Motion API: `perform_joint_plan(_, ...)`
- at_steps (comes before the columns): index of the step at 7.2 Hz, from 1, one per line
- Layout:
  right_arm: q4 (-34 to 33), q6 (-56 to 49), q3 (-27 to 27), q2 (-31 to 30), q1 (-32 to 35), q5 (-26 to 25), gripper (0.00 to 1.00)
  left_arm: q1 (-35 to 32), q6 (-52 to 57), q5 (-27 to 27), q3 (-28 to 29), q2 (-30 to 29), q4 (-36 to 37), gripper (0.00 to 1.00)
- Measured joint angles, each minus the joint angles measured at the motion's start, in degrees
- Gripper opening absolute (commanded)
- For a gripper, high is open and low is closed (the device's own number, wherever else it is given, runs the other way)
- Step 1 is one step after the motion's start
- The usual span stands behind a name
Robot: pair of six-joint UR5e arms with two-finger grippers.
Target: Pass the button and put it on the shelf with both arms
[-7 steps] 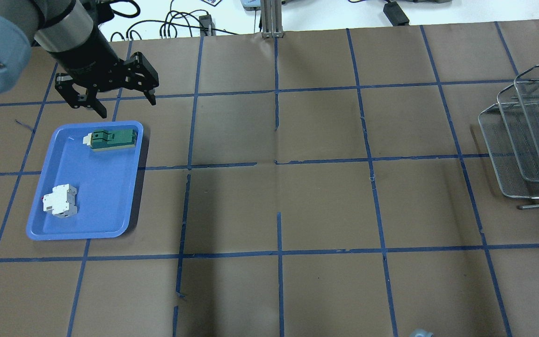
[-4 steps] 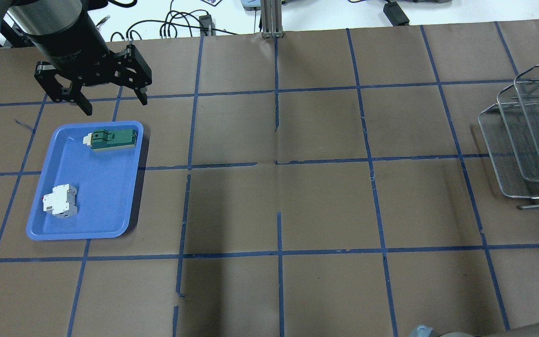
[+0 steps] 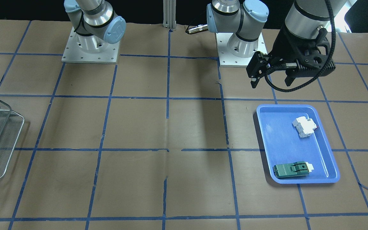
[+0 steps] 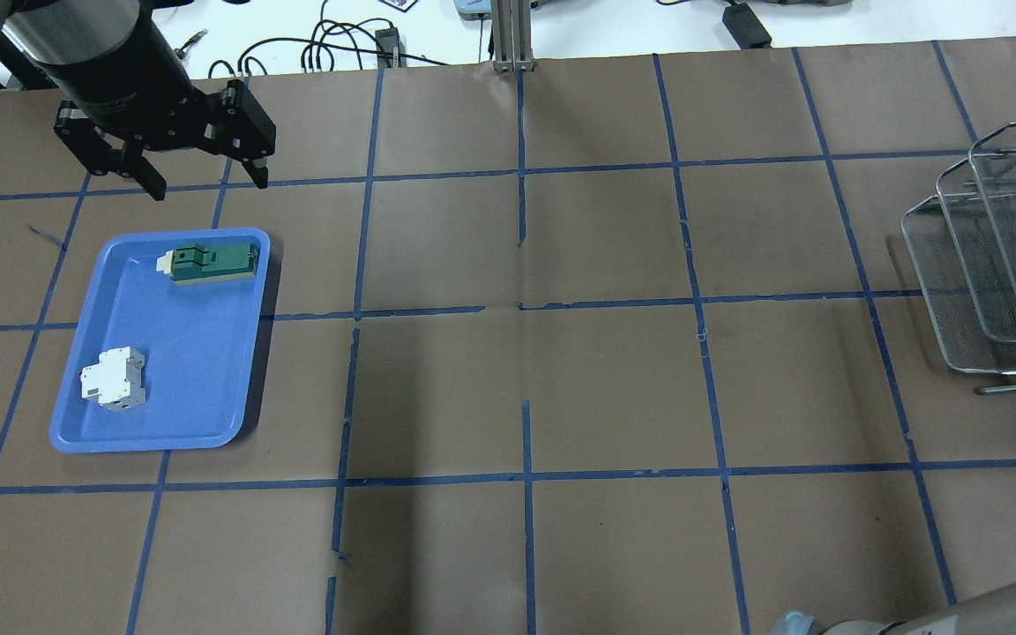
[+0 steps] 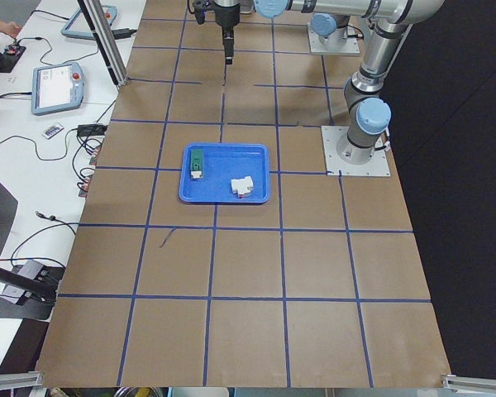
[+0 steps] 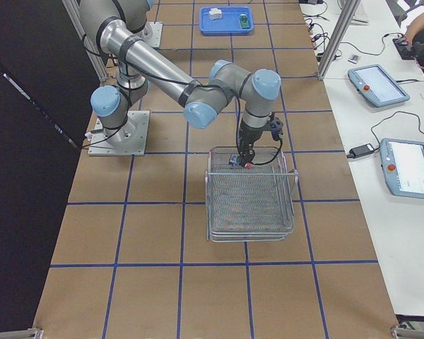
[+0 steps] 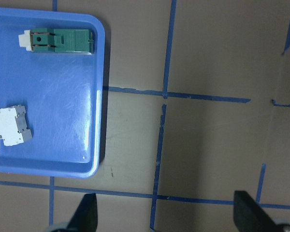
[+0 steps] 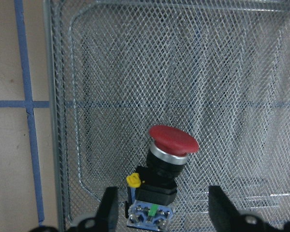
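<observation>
Fingers of your right gripper are standing apart, flanking the button without clamping it. You're seeing the button lying inside the shelf, on its mesh, red cap pointing toward 12 o'clock in the wrist view. Your left gripper is hovering over the table, spread wide and carrying nothing. In the overhead view the blue tray is sitting at its 6 o'clock, holding the green switch at 12 o'clock and the white breaker toward 7 o'clock.
</observation>
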Motion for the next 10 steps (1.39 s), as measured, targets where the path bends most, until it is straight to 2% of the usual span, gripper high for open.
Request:
perform_joint_plan(2,1.5,0.31,-0.18,-1.27,0.27,0.3,1.0,0.49,1.1,-0.1,-0.15,0.05,0.52,1.0)
perform_joint_plan(5,11.59,7.66,-2.33,-8.19,6.23,3.24,1.0,0.6,2.1,-0.2,-0.19,0.09,0.68,1.0)
perform_joint_plan(7,17.84,20.97,-3.45,-12.58,14.42,8.75,1.0,0.68,2.15,-0.34,0.05,0.05,0.7,1.0)
perform_joint_plan(10,19.13,36.72,-3.82,-13.89,30.77,10.44,1.0,0.94,2.08,-0.86,0.8,-0.18,0.58,1.0)
